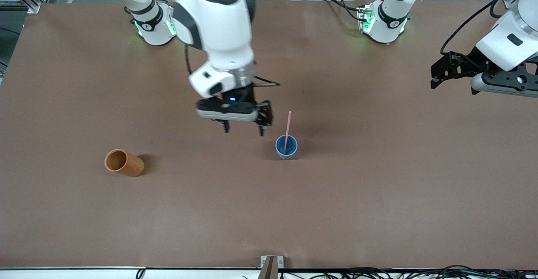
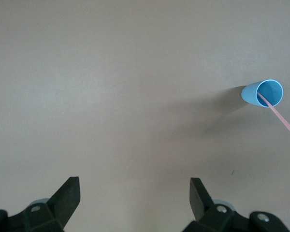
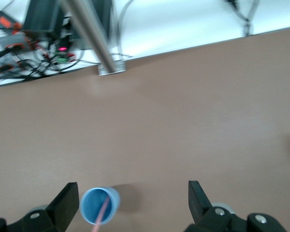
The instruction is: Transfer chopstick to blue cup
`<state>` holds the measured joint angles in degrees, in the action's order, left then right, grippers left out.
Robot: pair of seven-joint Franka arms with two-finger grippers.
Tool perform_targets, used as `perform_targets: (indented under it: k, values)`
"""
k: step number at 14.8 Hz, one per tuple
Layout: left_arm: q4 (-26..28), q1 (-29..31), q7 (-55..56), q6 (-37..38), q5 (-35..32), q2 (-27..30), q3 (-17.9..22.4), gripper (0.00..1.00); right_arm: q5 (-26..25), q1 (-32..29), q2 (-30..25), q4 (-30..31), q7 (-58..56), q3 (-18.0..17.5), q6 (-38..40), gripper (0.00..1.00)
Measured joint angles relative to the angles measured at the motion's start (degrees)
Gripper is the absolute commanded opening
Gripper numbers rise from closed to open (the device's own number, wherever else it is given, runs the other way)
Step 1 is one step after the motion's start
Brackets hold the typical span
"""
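Chopstick [image 1: 287, 131] is stood in blue cup [image 1: 286, 146]; right gripper [image 1: 243, 128], jaws spread empty high over the table, is clear of cup.

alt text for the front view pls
A pink chopstick stands in the blue cup mid-table, with the right gripper open and empty high over the table. An orange cup lies tipped toward the right arm's end; the left gripper waits open.
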<state>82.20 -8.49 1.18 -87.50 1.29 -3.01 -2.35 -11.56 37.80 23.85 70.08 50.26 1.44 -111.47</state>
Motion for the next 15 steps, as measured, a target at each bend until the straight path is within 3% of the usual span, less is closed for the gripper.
perform_targets:
  k: [3,7,11,15]
  values:
    - [0.0,0.04,-0.02,0.0,0.48,-0.01,0.01,1.0,3.45,-8.73,-6.38,0.0,-10.18,0.17,11.34,1.0]
    - [0.0,0.08,-0.02,0.0,0.79,-0.02,0.02,1.0,4.23,-20.27,-12.3,0.37,-21.05,0.2,22.95,1.0]
    - [-0.02,0.16,-1.79,0.0,0.79,-0.02,0.07,1.0,8.62,-29.25,-17.52,5.82,-27.75,0.21,25.46,1.0]
    - [-0.03,0.21,-2.11,0.0,0.79,-0.02,0.22,1.0,9.64,-34.49,-22.65,10.63,-32.22,0.23,28.65,1.0]
